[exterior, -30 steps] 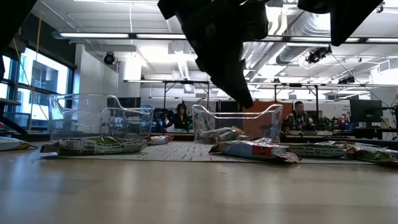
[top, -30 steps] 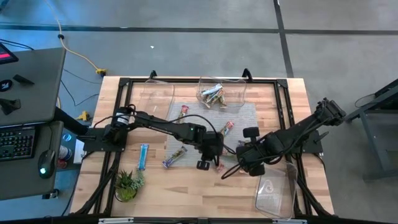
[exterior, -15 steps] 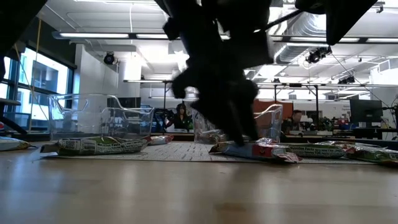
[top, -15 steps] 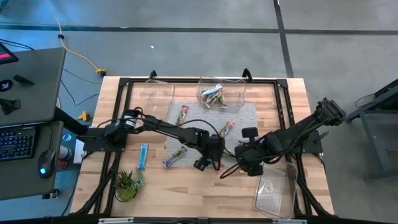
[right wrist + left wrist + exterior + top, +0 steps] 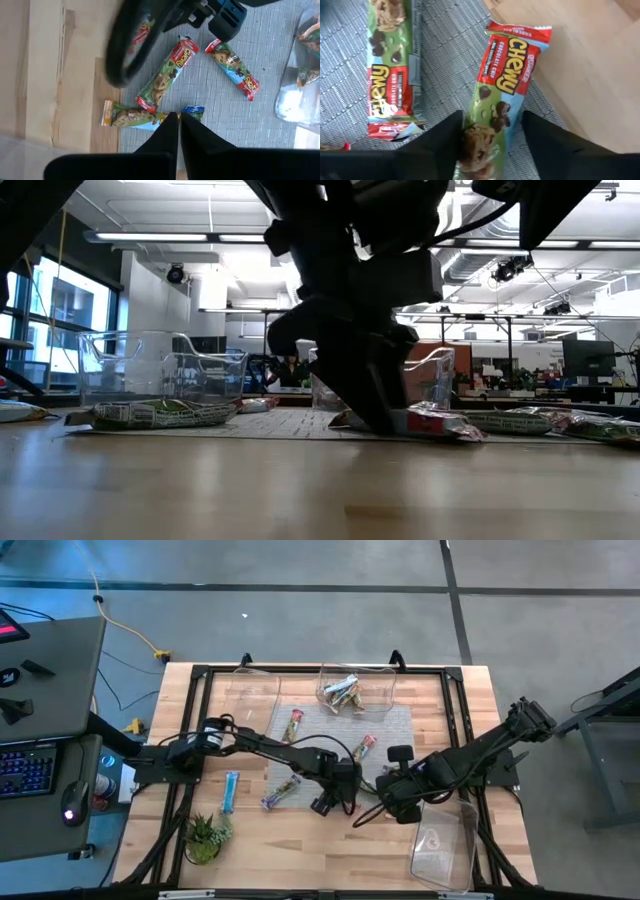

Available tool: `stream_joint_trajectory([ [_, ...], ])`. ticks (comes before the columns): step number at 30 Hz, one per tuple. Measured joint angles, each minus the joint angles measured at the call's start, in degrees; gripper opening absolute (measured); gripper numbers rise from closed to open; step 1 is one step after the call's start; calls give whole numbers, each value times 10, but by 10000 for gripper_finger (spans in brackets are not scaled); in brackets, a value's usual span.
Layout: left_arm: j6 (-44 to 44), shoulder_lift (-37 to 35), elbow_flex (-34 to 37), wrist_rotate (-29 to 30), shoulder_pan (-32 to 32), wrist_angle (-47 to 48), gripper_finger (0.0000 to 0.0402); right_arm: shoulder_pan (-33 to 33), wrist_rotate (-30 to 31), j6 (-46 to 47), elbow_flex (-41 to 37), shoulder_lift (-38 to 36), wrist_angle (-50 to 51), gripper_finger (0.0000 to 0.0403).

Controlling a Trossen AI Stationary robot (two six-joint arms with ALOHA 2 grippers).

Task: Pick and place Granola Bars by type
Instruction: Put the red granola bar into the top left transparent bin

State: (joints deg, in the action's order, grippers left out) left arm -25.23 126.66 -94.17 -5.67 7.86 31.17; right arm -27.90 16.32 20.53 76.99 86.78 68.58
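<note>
A red and green Chewy granola bar (image 5: 497, 95) lies at the grey mat's near edge (image 5: 345, 802), one end on the wood. My left gripper (image 5: 490, 137) is down at the table (image 5: 370, 415), open, with one finger on each side of the bar's middle. My right gripper (image 5: 176, 122) hangs shut just to the right (image 5: 392, 808), holding nothing. More bars lie on the mat (image 5: 294, 723) (image 5: 366, 747) (image 5: 285, 790), and a blue one (image 5: 231, 790) lies on the wood.
A clear bin (image 5: 355, 690) at the far middle holds several bars, and another clear bin (image 5: 250, 690) stands to its left. A third clear bin (image 5: 445, 845) lies at the near right. A small potted plant (image 5: 203, 835) stands at the near left.
My left gripper has come down from above the mat to the table and has spread its fingers around the red and green bar. The bar has not moved.
</note>
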Motion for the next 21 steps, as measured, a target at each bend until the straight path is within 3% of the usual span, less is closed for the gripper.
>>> stream_joint_trajectory([
  [4,0,-6,1,5,1,12,128,0,0,0,0,0,-1,2],
  [9,23,-18,-39,54,0,121,79,0,-1,0,0,0,-3,3],
  [19,125,-26,-266,261,0,565,75,0,-2,0,0,0,-9,2],
  [21,148,-42,-289,316,-1,595,75,0,-3,3,0,0,-10,4],
])
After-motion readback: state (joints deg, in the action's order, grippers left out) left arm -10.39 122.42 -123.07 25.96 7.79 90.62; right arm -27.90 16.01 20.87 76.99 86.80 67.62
